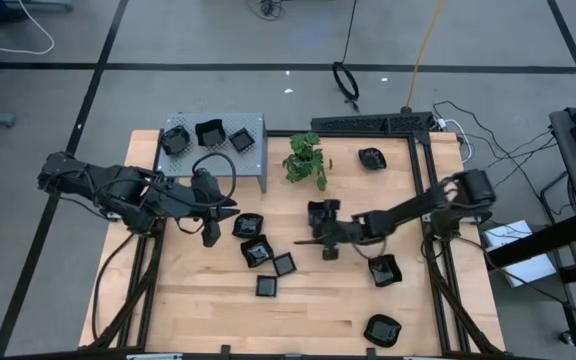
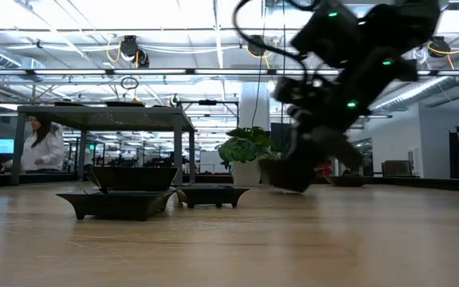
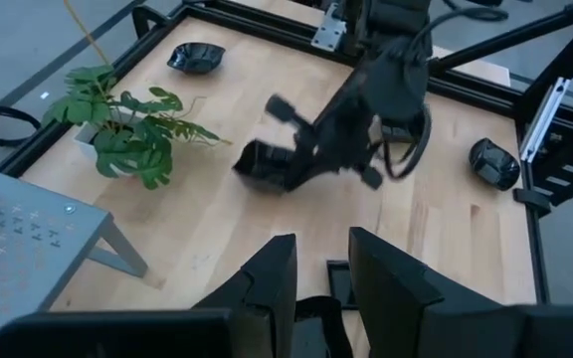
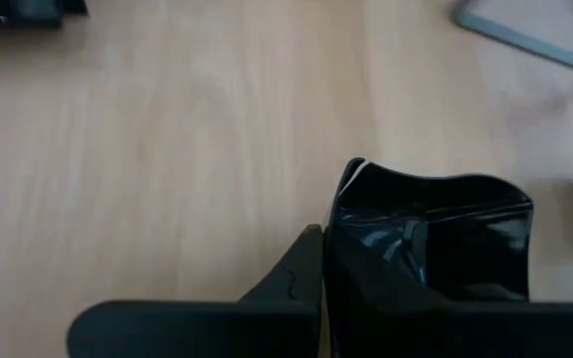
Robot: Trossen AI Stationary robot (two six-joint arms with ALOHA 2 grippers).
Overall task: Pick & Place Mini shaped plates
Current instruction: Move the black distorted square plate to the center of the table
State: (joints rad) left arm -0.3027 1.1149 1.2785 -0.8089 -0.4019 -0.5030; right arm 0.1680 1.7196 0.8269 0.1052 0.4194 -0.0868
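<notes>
My right gripper point(image 1: 324, 232) is near the table's middle, shut on one small glossy black wavy-edged plate point(image 4: 431, 239), which also shows in the left wrist view as a dark dish point(image 3: 263, 167) right of the plant. My left gripper point(image 1: 226, 213) hovers open at the table's left, beside the shelf leg, with the edge of a black plate point(image 3: 336, 281) showing between its fingers. Several more black plates point(image 1: 256, 251) lie flat on the wood. Three plates point(image 1: 209, 133) sit on the grey perforated shelf point(image 1: 253, 160). My right gripper has the plate by its side wall point(image 4: 344, 224). One finger point(image 4: 301, 267) lies against the outside of that wall; the plate itself hides the other. The fingers come slanting down from the table's right. The plate is tipped, hollow side up point(image 3: 252, 159), just over the wood.
A small green potted plant point(image 1: 306, 160) stands behind the right gripper, beside the shelf. Single plates lie at the far right point(image 1: 371, 158), right point(image 1: 383, 270) and near right point(image 1: 381, 330). Black frame rails point(image 1: 423, 180) edge the table's right and far sides. A person sits beyond the table point(image 2: 42, 143).
</notes>
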